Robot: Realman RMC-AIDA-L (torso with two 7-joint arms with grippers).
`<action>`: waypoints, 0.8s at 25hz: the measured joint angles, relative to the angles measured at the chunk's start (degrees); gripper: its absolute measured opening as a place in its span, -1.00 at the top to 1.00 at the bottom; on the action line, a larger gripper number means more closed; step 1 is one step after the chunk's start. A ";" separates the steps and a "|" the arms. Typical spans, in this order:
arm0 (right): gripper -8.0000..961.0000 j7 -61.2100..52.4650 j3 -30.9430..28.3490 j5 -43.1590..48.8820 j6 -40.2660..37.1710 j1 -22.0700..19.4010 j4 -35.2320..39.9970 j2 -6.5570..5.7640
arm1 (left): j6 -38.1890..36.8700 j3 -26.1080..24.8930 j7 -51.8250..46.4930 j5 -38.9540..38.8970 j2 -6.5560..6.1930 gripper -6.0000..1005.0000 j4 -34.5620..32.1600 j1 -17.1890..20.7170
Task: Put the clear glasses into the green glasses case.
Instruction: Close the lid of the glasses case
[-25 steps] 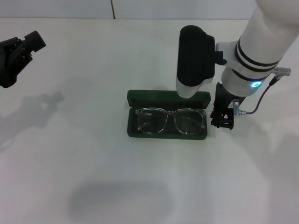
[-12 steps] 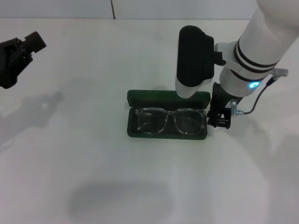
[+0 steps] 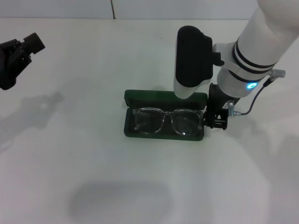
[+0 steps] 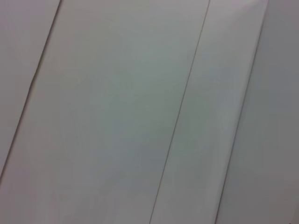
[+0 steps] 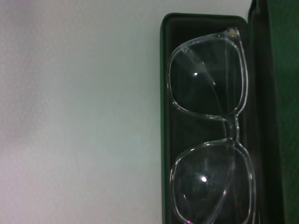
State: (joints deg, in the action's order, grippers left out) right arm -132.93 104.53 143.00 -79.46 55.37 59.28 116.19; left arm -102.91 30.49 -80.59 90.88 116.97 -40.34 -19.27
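Observation:
The clear glasses [image 3: 167, 121] lie folded, lenses up, inside the open green glasses case [image 3: 163, 97] in the middle of the white table. The case's lid stands up along its far side. My right gripper [image 3: 216, 119] hangs low at the case's right end, close against its edge. The right wrist view looks straight down on the clear glasses [image 5: 232, 126] resting in the dark lining of the green glasses case [image 5: 164, 93]. My left gripper [image 3: 18, 53] is parked at the far left, away from everything.
A black-and-white part of my right arm [image 3: 191, 60] overhangs the case lid. The white table [image 3: 93, 177] stretches bare to the left and front of the case. The left wrist view holds only a pale panelled surface [image 4: 140, 112].
My right gripper has moved left to the case's right end. The case, with the glasses in it, has slid a little to the left.

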 joint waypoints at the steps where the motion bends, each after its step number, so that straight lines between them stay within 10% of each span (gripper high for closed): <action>1: 0.76 0.00 0.00 0.00 0.00 0.00 0.00 0.00 | 0.00 0.00 0.00 0.00 -0.02 0.89 0.00 0.04; 20: 0.76 0.31 0.06 -1.62 0.11 -0.54 0.77 0.00 | -0.06 0.06 0.00 0.00 0.01 0.89 0.36 0.38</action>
State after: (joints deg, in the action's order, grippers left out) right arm -132.62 104.59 141.38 -79.36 54.83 60.04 116.19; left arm -102.98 30.56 -80.59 90.88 116.98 -39.98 -18.89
